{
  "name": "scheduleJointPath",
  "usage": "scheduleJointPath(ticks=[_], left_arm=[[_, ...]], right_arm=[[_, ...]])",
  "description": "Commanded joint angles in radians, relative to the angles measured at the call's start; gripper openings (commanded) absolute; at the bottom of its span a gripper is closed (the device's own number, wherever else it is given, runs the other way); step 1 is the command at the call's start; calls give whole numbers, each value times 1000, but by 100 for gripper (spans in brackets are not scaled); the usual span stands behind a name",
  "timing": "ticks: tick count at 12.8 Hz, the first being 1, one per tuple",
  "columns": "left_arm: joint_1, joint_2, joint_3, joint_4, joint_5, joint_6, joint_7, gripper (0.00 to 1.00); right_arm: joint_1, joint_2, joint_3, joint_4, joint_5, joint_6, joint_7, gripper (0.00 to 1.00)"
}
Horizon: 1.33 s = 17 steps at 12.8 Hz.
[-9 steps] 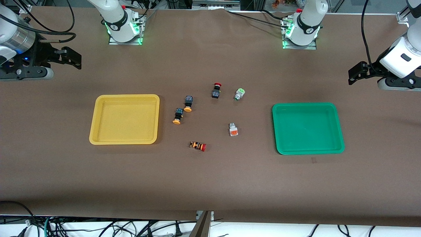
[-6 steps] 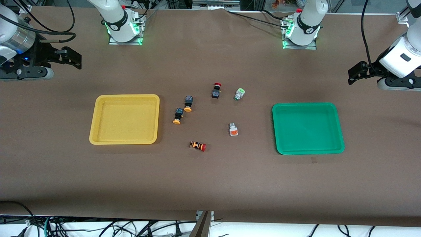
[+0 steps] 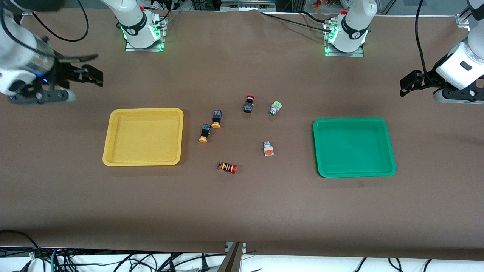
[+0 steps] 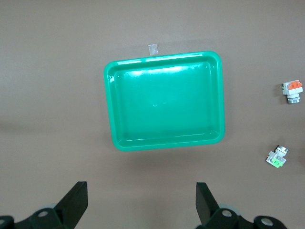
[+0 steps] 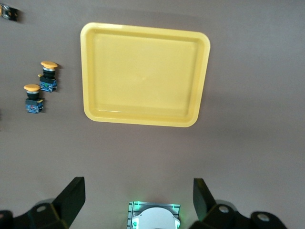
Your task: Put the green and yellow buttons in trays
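Note:
The yellow tray (image 3: 143, 138) lies toward the right arm's end and the green tray (image 3: 353, 147) toward the left arm's end; both hold nothing. Between them lie two black buttons with orange-yellow caps (image 3: 216, 119) (image 3: 204, 133), a white green-capped button (image 3: 275, 108) and a white orange-faced button (image 3: 268, 149). My right gripper (image 3: 94, 70) is open and hangs above the table beside the yellow tray (image 5: 143, 74). My left gripper (image 3: 406, 85) is open and waits above the table beside the green tray (image 4: 164, 100). The right wrist view shows both yellow-capped buttons (image 5: 47, 76) (image 5: 33, 98).
A black button with a red cap (image 3: 248, 103) lies beside the green-capped one. An orange-and-black striped button with a red cap (image 3: 227, 167) lies nearest the front camera. The arm bases (image 3: 141, 34) (image 3: 346, 37) stand at the table's back edge.
My right gripper has moved a little toward the yellow tray and the table's middle. The left arm and all buttons have not moved.

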Motion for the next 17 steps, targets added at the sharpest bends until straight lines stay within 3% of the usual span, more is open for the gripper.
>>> scheduleJointPath(ticks=[1,4,7,10,12,15,17], left_arm=[[-6,1,-8,18,16,-22,-4,100],[-15,12,-11,16,7,-22,-6,100],[-23,78,-115,28,-11,-8,-94,100],[-44,343,-258,214,2,38,-425,100],[-108,502,-260,314,2,103,-568,100],[-170,645,-261,320,4,362,-680,100],[-213,718,-255,320,5,446,-751,100]], right_arm=[[0,54,15,-71,19,105,1,100],[29,119,55,-189,48,361,121,100],[109,243,89,-224,51,540,335,100],[163,335,133,-238,51,666,504,100],[196,390,143,-238,50,746,575,100],[230,453,143,-252,47,808,583,100],[244,478,143,-274,45,857,604,100]])
